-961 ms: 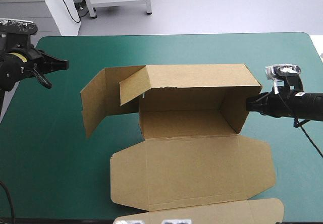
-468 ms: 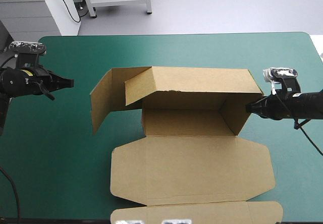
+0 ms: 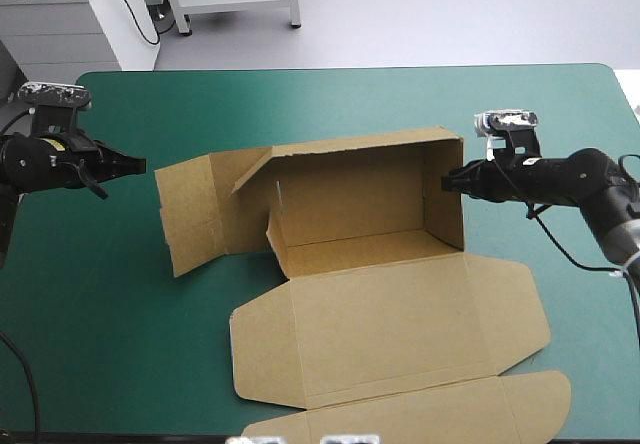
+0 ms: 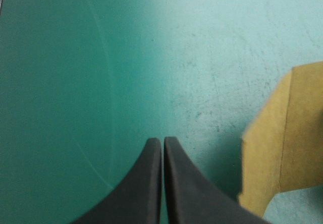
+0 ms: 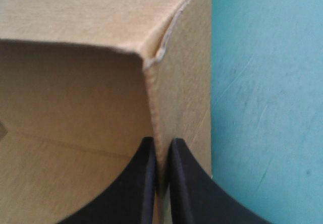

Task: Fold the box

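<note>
One box [image 3: 390, 329] is sitting on the counter [image 3: 300, 99]. The right gripper [image 3: 448, 180] is pinching its end wall between its jaws, while the left gripper [image 3: 141, 166] is hovering apart, jaws clenched on nothing.

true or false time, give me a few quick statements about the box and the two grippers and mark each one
1. The right gripper is shut on the right wall of the box. True.
2. The left gripper grips the box's left panel. False: its fingers are shut on nothing, over the teal-green cover, apart from the box.
3. The lid lies flat, toward the table's near edge. True.
4. The left panel is raised and tucked in as a wall. False: it splays outward to the left, untucked.
</note>
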Controlling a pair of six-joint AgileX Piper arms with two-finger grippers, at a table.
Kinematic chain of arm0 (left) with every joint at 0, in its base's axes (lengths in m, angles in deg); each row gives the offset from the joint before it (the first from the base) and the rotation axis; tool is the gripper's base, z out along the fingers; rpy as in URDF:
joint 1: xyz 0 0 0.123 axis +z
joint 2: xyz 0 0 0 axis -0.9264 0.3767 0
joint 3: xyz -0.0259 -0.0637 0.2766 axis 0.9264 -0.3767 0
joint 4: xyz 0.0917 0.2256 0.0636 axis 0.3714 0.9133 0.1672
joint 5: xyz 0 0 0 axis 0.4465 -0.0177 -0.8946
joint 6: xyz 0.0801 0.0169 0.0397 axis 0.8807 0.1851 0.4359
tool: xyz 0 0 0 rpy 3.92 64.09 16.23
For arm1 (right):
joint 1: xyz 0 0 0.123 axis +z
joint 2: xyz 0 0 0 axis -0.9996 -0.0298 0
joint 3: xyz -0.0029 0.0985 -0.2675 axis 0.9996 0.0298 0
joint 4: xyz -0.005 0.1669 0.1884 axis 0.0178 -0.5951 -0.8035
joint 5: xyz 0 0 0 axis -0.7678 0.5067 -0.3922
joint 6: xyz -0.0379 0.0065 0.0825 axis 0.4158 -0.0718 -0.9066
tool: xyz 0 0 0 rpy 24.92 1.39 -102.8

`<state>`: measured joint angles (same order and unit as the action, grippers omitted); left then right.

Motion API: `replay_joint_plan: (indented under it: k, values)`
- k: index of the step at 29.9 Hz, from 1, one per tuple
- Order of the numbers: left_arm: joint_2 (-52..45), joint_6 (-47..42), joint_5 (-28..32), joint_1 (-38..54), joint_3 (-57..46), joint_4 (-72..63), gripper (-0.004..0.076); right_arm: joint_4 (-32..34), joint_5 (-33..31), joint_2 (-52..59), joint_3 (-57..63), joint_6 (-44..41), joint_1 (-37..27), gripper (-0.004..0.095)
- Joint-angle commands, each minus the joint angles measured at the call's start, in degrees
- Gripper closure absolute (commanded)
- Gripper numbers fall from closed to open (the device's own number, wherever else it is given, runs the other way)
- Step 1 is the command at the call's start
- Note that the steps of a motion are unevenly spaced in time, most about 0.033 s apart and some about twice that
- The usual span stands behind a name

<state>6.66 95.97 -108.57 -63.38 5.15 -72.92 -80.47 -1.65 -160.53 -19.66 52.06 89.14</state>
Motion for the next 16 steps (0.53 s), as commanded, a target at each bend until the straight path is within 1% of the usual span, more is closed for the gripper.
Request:
replay_joint_plan:
  k: [1,9,12,15,16]
  values:
    - [-1.8,0.0,2.4,0.1,1.6,-0.9,0.0726,0.4,2.5,-3.3,0.1,0.2,2.8,0.0905]
    - [-1.8,0.5,2.2,0.1,1.6,-1.1,0.0726,0.5,10.0,-8.6,0.0,3.5,5.5,0.0902]
    - [-1.8,0.6,2.2,0.1,1.6,-1.5,0.0726,1.3,11.9,-9.4,-0.7,3.6,5.6,0.0854]
    - [-1.8,0.8,2.2,0.1,1.6,-1.6,0.0726,1.8,12.2,-9.9,-2.4,3.6,5.6,0.0770]
    - [-1.8,0.8,2.2,0.1,1.6,-1.6,0.0726,1.8,12.1,-10.2,-3.3,3.5,5.6,0.0726]
